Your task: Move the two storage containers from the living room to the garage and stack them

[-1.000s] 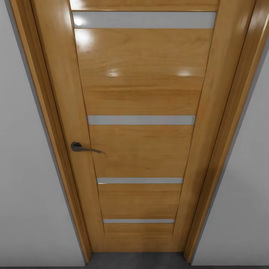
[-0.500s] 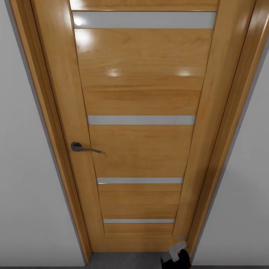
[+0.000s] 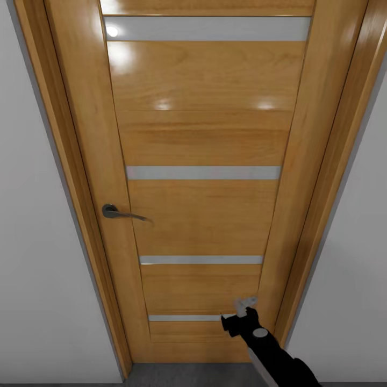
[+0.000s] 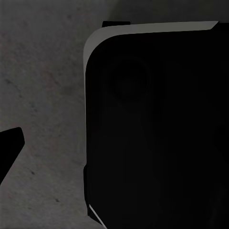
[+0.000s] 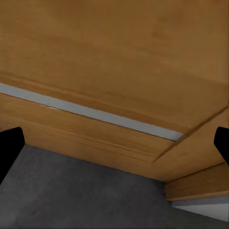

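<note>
The two storage containers are out of view. I face a closed wooden door [image 3: 204, 140] with grey glass strips at close range. My right gripper [image 3: 238, 314] is raised in front of the door's lowest panel, near its right stile. In the right wrist view its black fingertips [image 5: 9, 152] stand wide apart at the picture's edges, open, with nothing between them, over the door's bottom strip [image 5: 95, 114] and the dark grey floor [image 5: 71, 191]. In the left wrist view one black fingertip [image 4: 9, 150] shows beside the robot's black body [image 4: 152, 129], above speckled concrete floor [image 4: 43, 95].
A dark lever handle [image 3: 121, 213] sits on the door's left side, at mid height. The wooden frame [image 3: 328, 177] and plain white walls [image 3: 37, 269] flank the door on both sides. A narrow strip of grey floor [image 3: 193, 373] lies at the door's foot.
My right arm has risen into the head view from the bottom right, up along the door's lower panel. The door and the view have not shifted.
</note>
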